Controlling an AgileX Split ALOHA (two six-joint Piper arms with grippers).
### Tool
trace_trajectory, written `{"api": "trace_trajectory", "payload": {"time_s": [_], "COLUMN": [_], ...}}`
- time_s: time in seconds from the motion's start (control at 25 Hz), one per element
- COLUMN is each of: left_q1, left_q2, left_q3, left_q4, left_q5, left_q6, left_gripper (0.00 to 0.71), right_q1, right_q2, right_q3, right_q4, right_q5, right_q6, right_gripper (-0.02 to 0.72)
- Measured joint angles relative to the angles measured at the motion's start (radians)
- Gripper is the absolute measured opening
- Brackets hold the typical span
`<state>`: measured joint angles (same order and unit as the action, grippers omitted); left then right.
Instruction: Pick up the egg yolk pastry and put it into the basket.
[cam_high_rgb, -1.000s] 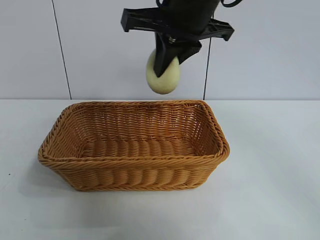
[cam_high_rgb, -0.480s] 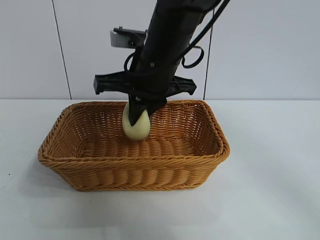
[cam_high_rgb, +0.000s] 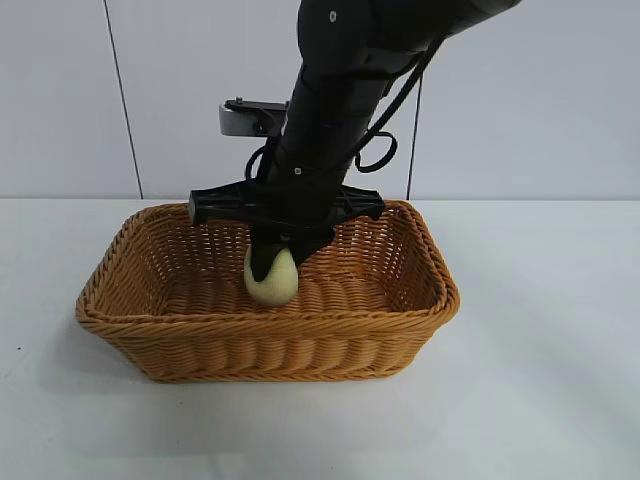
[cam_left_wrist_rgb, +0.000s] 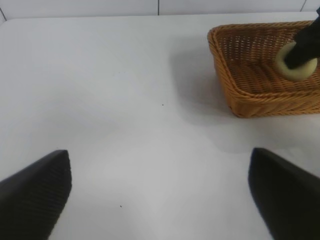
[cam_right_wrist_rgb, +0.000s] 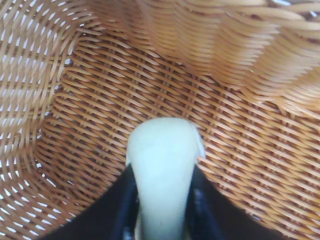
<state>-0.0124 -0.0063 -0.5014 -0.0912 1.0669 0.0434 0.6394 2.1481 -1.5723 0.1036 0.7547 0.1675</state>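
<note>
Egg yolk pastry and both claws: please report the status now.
Right claw opening around egg yolk pastry, low inside basket, releasing it. Left claw open, over bare table, apart from basket. Nothing in the way.

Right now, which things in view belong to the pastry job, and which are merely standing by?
In the job:
- egg yolk pastry, being released low inside the basket
- basket
- right gripper, opening around the pastry

Standing by:
- left gripper, open over the bare table, away from the basket
</note>
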Motion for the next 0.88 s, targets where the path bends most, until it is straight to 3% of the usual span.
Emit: {"api": "trace_trajectory", "payload": {"time_s": [0.16, 0.44, 0.88], "left_q1": [0.0, 0.0, 0.0], "left_q2": [0.0, 0.0, 0.0], "left_q3": [0.0, 0.0, 0.0], "left_q4": [0.0, 0.0, 0.0], "left_q5": [0.0, 0.0, 0.0], "left_q6": [0.0, 0.0, 0.0], "left_gripper": [0.692, 0.692, 0.692], "right_q1": [0.0, -0.003, -0.116], "right_q2": [-0.027, -0.042, -0.041], "right_q3": [-0.054, -0.308, -0.396], "right_q4": [-0.025, -0.163, -0.196], "right_q5": [0.121, 0.433, 0.464], "right_q6": [-0.002, -0.002, 0.0], "right_gripper": [0.689, 0.689, 0.694]}}
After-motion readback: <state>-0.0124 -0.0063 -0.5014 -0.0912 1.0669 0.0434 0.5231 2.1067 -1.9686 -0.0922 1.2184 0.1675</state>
